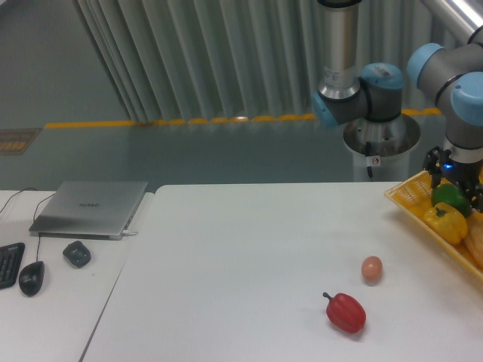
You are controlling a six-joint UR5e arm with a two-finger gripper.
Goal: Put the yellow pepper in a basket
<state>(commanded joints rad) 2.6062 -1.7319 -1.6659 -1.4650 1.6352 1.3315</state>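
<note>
The yellow pepper lies inside the basket at the table's right edge, just in front of the green pepper. My gripper hangs a little above the two peppers, open, with nothing held between its fingers. Its dark fingers straddle the top of the green pepper and partly hide it. The yellow pepper is free of the fingers.
A red pepper and a small brown egg lie on the white table, left of the basket. A pale bread-like item sits in the basket's near corner. A laptop, two mice and a keyboard are at far left.
</note>
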